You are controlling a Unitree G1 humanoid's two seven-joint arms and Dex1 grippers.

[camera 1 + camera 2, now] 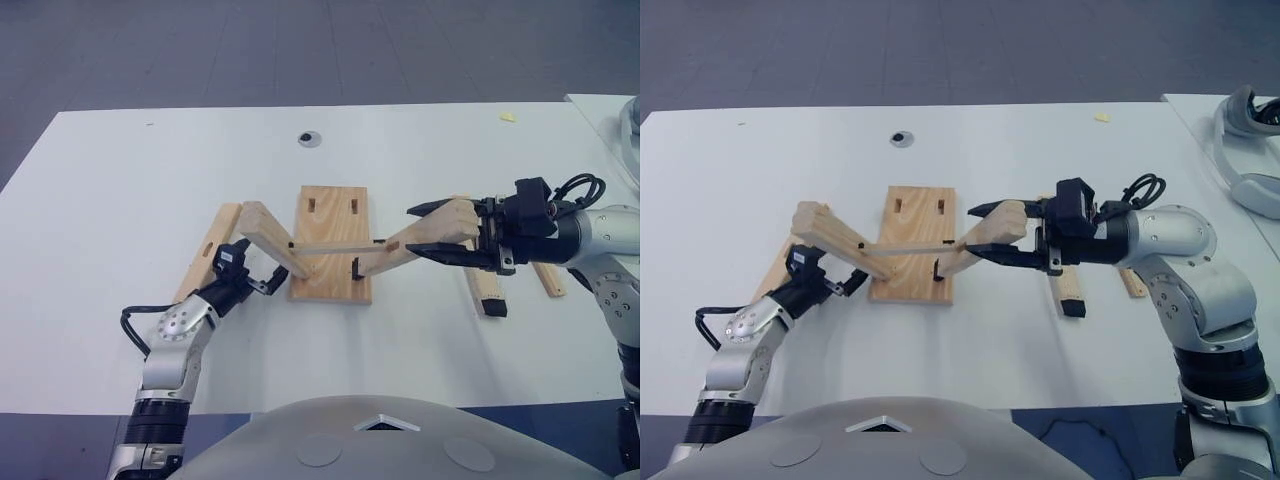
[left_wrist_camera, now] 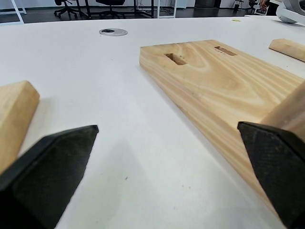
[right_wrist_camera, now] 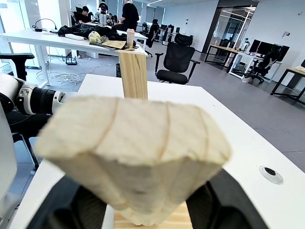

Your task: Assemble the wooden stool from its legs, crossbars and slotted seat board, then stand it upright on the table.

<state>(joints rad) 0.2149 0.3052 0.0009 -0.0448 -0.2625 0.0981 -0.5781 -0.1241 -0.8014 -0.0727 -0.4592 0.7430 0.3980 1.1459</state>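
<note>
White table. Right of seat board, leg clenched in right gripper; left gripper spread empty at board's left. Risk: twist unseating crossbar.

light: bright, even across the table
shadows: soft ones I see beside the seat board
blur: leg end out of focus
</note>
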